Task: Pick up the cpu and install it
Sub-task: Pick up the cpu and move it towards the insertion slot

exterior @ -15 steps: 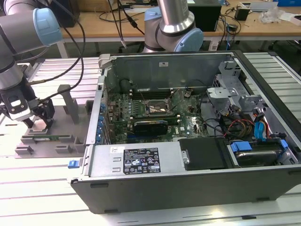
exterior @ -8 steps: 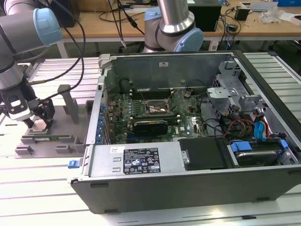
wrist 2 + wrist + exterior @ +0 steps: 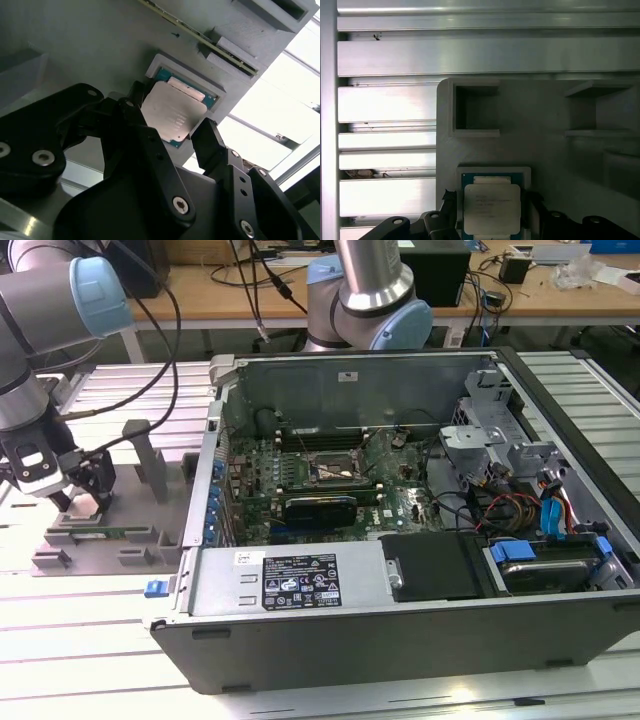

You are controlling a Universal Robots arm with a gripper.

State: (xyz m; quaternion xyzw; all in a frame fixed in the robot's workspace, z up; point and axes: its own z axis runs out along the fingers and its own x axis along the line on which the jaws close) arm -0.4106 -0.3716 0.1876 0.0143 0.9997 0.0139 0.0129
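- The gripper point(image 3: 171, 119) stood part open, with its black fingers point(image 3: 207, 140) on two opposite sides of the cpu point(image 3: 170, 107); whether they touched its edges could not be told.
- The cpu lay flat in a square recess of the grey fixture point(image 3: 540, 125), which sat on the exterior view's left of the open computer case point(image 3: 400, 590).

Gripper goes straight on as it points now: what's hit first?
Likely the small square silver-topped cpu, seated in a pocket of the grey holder block, directly ahead of the gripper; depth is unclear, they may already touch.
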